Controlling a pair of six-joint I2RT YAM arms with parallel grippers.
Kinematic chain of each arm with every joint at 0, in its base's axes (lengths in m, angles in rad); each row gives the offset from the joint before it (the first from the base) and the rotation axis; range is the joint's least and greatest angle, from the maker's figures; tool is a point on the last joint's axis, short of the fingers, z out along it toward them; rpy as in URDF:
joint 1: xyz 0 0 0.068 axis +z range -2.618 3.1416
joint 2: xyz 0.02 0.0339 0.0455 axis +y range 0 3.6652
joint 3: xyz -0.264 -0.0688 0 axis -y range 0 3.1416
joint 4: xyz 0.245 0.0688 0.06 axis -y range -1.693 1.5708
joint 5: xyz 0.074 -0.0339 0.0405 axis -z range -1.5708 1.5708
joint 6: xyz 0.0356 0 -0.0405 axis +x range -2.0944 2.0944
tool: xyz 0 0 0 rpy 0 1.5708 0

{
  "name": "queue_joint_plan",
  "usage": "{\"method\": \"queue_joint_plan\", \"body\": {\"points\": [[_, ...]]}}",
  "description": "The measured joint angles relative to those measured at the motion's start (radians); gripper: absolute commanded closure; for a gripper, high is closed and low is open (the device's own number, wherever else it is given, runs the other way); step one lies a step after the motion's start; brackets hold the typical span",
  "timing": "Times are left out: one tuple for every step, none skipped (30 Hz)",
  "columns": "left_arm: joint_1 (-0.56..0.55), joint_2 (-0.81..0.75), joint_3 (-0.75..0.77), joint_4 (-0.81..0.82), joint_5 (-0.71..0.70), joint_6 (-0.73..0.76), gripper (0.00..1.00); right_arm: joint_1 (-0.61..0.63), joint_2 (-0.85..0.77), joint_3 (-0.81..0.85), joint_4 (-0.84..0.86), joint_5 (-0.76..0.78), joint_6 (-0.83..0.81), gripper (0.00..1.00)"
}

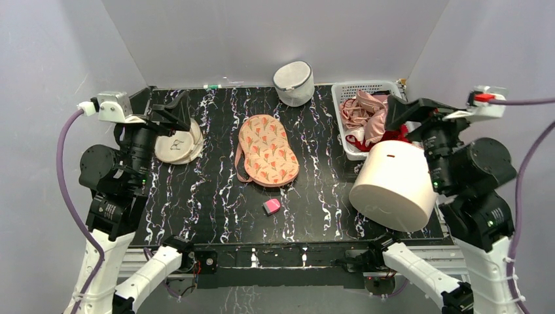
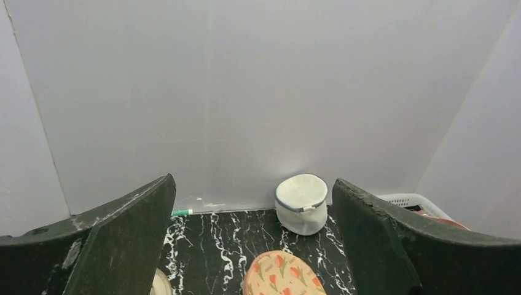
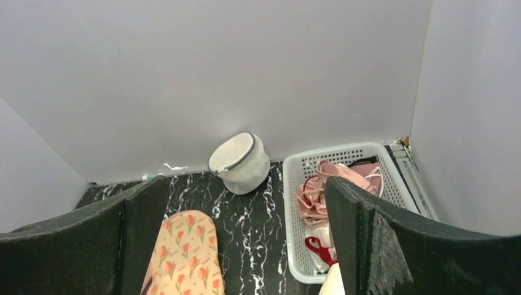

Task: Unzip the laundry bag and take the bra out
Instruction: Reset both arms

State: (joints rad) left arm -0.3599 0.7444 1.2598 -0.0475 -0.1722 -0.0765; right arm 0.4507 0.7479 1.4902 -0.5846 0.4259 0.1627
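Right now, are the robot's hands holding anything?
No, nothing is held. The left gripper and the right gripper are both open and empty, and the laundry bag lies untouched on the table.

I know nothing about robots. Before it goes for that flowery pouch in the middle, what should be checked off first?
1. Open, empty left fingers: ok.
2. Open, empty right fingers: ok.
3. The laundry bag lies flat between the arms, nothing on it: ok.
4. Zip pull found: cannot tell, too small to make out.
5. The small pink item lies apart from the bag: ok.
6. Whether the bra is inside: cannot tell, nothing shows through the fabric.
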Motion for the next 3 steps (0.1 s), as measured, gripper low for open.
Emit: {"method": "queue_joint_plan", "body": {"points": [[0.000, -0.002, -0.003, 0.003, -0.004, 0.007, 0.02, 0.000, 0.013, 0.000, -0.001, 0.002, 0.000, 0.02], [0.000, -0.003, -0.005, 0.006, -0.005, 0.014, 0.02, 0.000, 0.024, -0.010, 0.006, -0.005, -0.002, 0.02], [0.000, -0.004, -0.007, 0.008, -0.007, 0.018, 0.02, 0.000, 0.027, -0.030, 0.012, -0.014, -0.003, 0.02]]}}
